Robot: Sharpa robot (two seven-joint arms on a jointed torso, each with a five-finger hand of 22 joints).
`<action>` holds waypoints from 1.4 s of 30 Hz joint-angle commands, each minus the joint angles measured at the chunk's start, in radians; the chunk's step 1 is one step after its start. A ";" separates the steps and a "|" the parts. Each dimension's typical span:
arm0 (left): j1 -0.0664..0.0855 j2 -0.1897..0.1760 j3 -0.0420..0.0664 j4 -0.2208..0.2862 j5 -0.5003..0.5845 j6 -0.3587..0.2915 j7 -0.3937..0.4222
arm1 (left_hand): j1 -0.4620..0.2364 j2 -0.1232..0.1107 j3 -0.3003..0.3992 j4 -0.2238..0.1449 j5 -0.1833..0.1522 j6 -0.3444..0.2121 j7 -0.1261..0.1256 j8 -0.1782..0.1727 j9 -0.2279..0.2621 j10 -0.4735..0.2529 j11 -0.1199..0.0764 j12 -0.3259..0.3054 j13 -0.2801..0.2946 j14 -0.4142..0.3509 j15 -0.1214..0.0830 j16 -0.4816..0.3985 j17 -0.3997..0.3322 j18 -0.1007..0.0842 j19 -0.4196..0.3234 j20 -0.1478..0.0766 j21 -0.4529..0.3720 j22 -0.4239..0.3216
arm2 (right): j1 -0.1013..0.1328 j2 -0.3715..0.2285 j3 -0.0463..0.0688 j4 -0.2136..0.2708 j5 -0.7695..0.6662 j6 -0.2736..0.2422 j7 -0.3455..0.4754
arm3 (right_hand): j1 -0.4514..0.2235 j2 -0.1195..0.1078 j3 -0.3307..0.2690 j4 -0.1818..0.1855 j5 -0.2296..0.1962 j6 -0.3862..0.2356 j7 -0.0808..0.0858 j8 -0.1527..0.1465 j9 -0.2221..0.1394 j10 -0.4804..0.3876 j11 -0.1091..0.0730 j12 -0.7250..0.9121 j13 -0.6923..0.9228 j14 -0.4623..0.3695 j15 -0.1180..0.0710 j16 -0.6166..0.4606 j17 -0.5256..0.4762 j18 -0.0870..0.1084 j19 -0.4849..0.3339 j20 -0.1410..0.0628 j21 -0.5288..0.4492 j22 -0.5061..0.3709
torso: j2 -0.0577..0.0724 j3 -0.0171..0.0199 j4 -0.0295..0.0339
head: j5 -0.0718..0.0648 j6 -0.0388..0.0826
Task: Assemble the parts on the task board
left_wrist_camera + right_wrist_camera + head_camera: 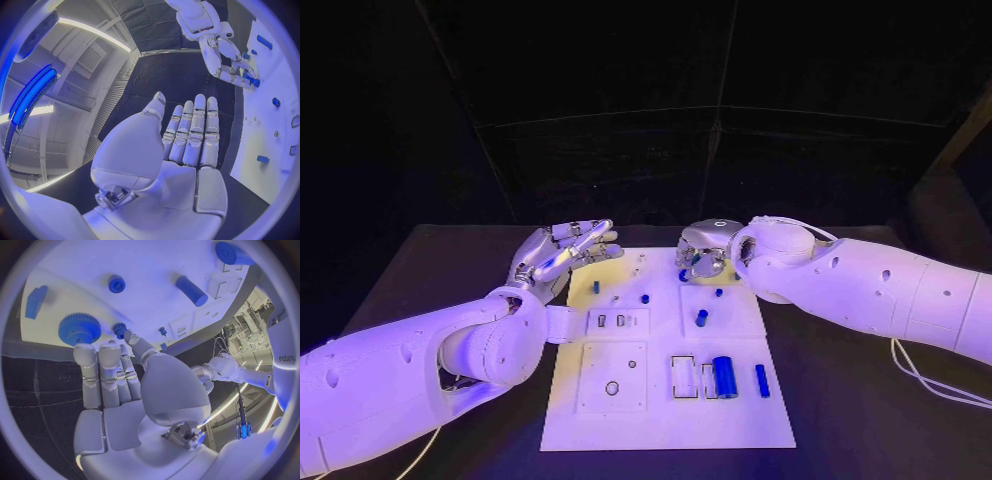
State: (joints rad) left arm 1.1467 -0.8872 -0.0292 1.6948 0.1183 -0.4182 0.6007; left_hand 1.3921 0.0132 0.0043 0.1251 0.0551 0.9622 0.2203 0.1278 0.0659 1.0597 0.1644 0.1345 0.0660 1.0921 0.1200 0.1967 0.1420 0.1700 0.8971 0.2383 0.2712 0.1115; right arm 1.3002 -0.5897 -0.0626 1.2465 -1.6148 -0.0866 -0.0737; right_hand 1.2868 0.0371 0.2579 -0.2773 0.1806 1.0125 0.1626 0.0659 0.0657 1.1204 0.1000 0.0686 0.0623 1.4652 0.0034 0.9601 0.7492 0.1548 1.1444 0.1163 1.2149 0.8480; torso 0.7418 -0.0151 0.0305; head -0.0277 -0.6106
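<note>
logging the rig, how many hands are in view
2. Left hand beside the board's far left corner; right hand over its far edge.

The white task board point(668, 405) lies mid-frame on the black desk point(848, 400). The left robot hand point(563, 252) hovers at its upper left corner, fingers apart. The right robot hand point(705, 247) hangs over its upper edge. A blue cylinder point(724, 377) lies lower right.
</note>
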 commanded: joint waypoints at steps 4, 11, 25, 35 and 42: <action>0.002 -0.002 0.001 0.006 -0.002 0.017 0.000 | 0.001 0.010 0.002 -0.006 0.001 -0.001 0.006 -0.006 -0.002 0.005 0.004 -0.004 -0.001 0.005 0.005 -0.006 0.001 0.014 0.008 0.000 -0.006 -0.001 | 0.002 0.007 0.001 -0.010 -0.007 0.027 0.011 | -0.012 -0.003 0.016 0.000 -0.002 0.006 0.002 -0.001 0.001 0.007 0.000 0.000 0.000 0.011 0.006 0.020 0.014 -0.019 0.012 -0.001 0.013 0.013 | 0.005 0.0011 -0.0033 | 0.001 -0.002; 0.002 -0.002 0.001 0.004 -0.002 0.020 -0.001 | 0.001 0.010 0.002 -0.006 0.001 -0.001 0.006 -0.006 -0.002 0.005 0.004 -0.004 -0.001 0.005 0.005 -0.006 0.001 0.014 0.008 0.000 -0.006 -0.001 | 0.002 0.015 0.001 -0.024 -0.007 0.045 0.009 | -0.014 -0.006 0.030 0.000 -0.003 0.007 0.003 -0.001 0.001 0.008 0.001 -0.001 0.000 0.011 0.007 0.046 0.038 -0.022 0.021 0.000 0.027 0.034 | 0.005 0.0007 -0.0010 | -0.003 -0.006; 0.002 0.001 0.001 -0.001 -0.002 0.027 0.005 | 0.002 0.009 0.001 -0.007 0.001 -0.001 0.007 -0.007 -0.001 0.005 0.004 -0.005 -0.001 0.006 0.005 -0.008 0.001 0.014 0.008 0.000 -0.007 -0.001 | 0.001 0.028 0.000 -0.038 -0.007 0.061 0.014 | -0.026 -0.015 0.051 0.006 -0.005 0.015 0.004 0.001 0.002 0.017 0.001 0.001 0.000 0.013 0.008 0.092 0.077 -0.028 0.036 0.002 0.053 0.071 | 0.006 -0.0002 -0.0016 | 0.000 -0.007; 0.002 0.001 0.001 -0.003 -0.002 0.030 0.006 | 0.002 0.010 0.001 -0.008 0.001 -0.001 0.007 -0.008 -0.001 0.005 0.005 -0.005 -0.001 0.006 0.005 -0.008 0.001 0.014 0.009 0.000 -0.007 -0.002 | 0.001 0.037 0.000 -0.051 -0.007 0.042 0.017 | -0.033 -0.010 0.078 0.018 -0.005 0.041 0.000 0.007 0.005 0.040 -0.005 0.006 0.001 0.014 0.004 0.135 0.115 -0.035 0.057 0.000 0.079 0.112 | 0.007 -0.0008 -0.0015 | 0.003 -0.008; 0.002 0.001 0.001 -0.006 -0.002 0.030 0.005 | 0.002 0.010 0.001 -0.008 0.001 -0.001 0.007 -0.008 -0.001 0.005 0.005 -0.005 -0.001 0.006 0.005 -0.008 0.001 0.014 0.009 0.000 -0.007 -0.002 | 0.000 0.033 0.000 -0.045 -0.006 -0.047 0.025 | -0.019 0.001 0.127 0.022 -0.023 0.070 -0.001 0.011 0.007 0.071 -0.010 0.009 0.002 0.015 0.000 0.171 0.142 -0.041 0.078 -0.004 0.107 0.152 | 0.007 -0.0004 -0.0025 | 0.004 -0.007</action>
State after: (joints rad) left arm 1.1471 -0.8866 -0.0292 1.6883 0.1189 -0.4033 0.5978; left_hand 1.3921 0.0132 0.0071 0.1225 0.0551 0.9616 0.2197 0.1242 0.0661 1.0597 0.1644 0.1346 0.0661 1.0956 0.1236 0.1928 0.1424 0.1698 0.8970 0.2384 0.2673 0.1108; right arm 1.2986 -0.5554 -0.0628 1.1971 -1.6168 -0.0638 -0.0622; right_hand 1.2651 0.0257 0.3808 -0.2561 0.1605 1.0759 0.1631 0.0716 0.0712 1.1835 0.0905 0.0732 0.0635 1.4651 0.0034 1.1270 0.8906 0.1236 1.2157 0.1125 1.3195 0.9989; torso 0.7487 -0.0158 0.0288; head -0.0243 -0.6182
